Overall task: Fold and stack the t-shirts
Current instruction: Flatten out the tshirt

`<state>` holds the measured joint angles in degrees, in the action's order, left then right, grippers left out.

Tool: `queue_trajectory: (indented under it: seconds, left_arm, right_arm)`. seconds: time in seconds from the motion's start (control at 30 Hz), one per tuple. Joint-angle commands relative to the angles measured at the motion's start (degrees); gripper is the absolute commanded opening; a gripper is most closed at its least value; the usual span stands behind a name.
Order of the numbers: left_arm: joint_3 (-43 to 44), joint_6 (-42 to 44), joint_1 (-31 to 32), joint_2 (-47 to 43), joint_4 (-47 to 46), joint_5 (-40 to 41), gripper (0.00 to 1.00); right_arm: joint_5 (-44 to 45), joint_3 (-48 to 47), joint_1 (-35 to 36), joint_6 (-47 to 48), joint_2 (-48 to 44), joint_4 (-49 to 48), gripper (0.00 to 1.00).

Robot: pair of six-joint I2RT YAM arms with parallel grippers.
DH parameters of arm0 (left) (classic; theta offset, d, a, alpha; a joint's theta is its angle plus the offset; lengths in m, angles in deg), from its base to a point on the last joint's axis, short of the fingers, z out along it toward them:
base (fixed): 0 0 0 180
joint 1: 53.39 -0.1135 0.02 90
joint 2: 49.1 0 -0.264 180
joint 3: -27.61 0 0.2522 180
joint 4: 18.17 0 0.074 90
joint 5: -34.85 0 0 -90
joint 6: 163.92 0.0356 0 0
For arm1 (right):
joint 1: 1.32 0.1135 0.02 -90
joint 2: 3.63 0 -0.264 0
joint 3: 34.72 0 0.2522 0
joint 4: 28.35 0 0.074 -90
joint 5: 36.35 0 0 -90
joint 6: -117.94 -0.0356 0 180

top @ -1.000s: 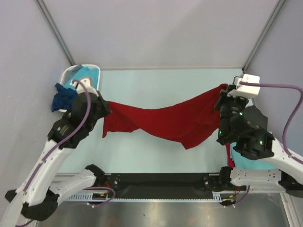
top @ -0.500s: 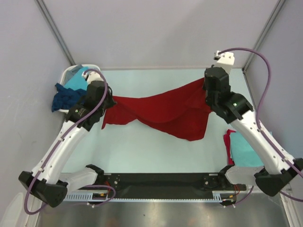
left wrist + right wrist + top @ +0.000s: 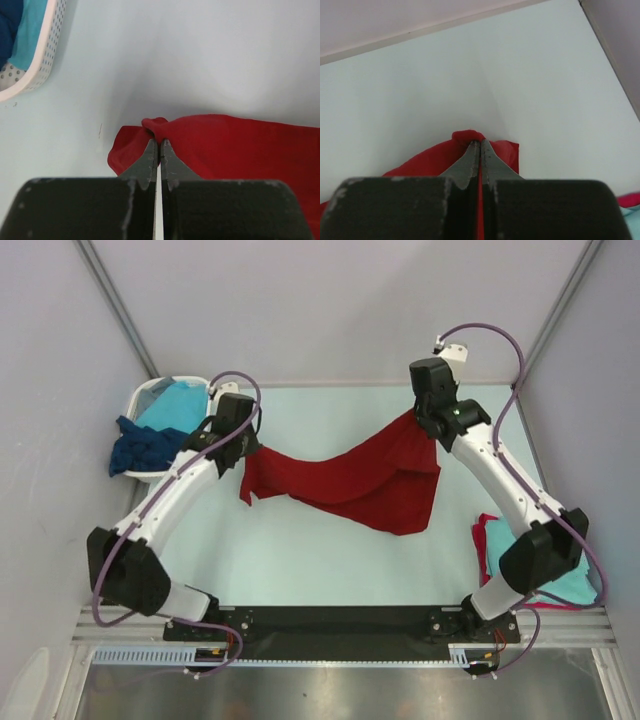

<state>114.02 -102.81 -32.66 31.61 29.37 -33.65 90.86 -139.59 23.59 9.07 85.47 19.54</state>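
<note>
Two claws pinch one garment. The left claw (image 3: 246, 448) is pressed together on a bunched corner of the dark red t-shirt (image 3: 350, 485); the left wrist view shows both fingers meeting on a fold of the red cloth (image 3: 225, 145) at the tip of that claw (image 3: 159, 143). The right claw (image 3: 426, 422) is likewise closed on the opposite corner, seen in the right wrist view as a small red peak at its tip (image 3: 480, 142).

The shirt stretches from left to right over the far half of the pale desk (image 3: 320, 560). It sags in the middle, and a wider flap falls toward the near right. Whether the sagging part touches the desk cannot be told.

At the far left corner stands the white basket (image 3: 140, 400), just beside the left arm. It holds a turquoise t-shirt (image 3: 175, 400), and a navy t-shirt (image 3: 145, 445) spills over its near rim.

At the near right lies a folded turquoise t-shirt (image 3: 497, 560) on a second red t-shirt (image 3: 482, 532). The right arm's elbow crosses above both and hides much of them.
</note>
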Motion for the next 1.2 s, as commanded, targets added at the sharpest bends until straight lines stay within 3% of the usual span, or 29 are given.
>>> queue_trajectory:
  seconds: [0.0,0.27,0.43,0.67,0.87,0.93,1.03,1.13,1.17]
  left_arm:
    - [6.9,0.7,-1.8,4.9,-3.5,-1.4,0.0]
    - [22.4,1.4,-4.3,20.4,-3.7,-3.2,0.0]
    - [33.2,2.3,-5.3,29.5,-1.8,-4.6,0.0]
    - [48.9,3.2,-6.5,42.7,0.4,-6.6,0.0]
    - [53.2,3.0,-7.1,49.5,1.3,-7.1,0.01]
    - [53.7,2.9,-7.4,50.6,1.6,-7.3,0.08]
    - [54.6,2.4,-7.5,50.9,2.3,-6.6,0.24]
    - [54.4,2.2,-7.5,48.3,2.7,-5.2,0.43]
    - [53.8,2.2,-7.5,46.1,2.9,-4.9,0.48]
  right_arm:
    - [-2.8,-7.6,-2.6,-2.5,5.7,-0.5,0.0]
    - [-6.8,-28.1,-4.6,-3.8,25.7,5.0,0.0]
    - [-11.3,-37.1,-8.0,-4.9,33.5,5.6,0.0]
    - [-14.6,-41.4,-12.6,-5.5,41.4,5.9,0.0]
    - [-17.4,-42.8,-15.0,-5.7,46.1,5.9,0.0]
    - [-18.2,-43.3,-15.2,-5.8,47.1,6.0,0.0]
    - [-18.3,-43.5,-15.3,-5.9,46.8,6.5,0.11]
    - [-17.9,-42.7,-15.0,-5.6,45.1,6.5,0.31]
    - [-17.5,-42.1,-14.9,-5.5,43.1,6.2,0.49]
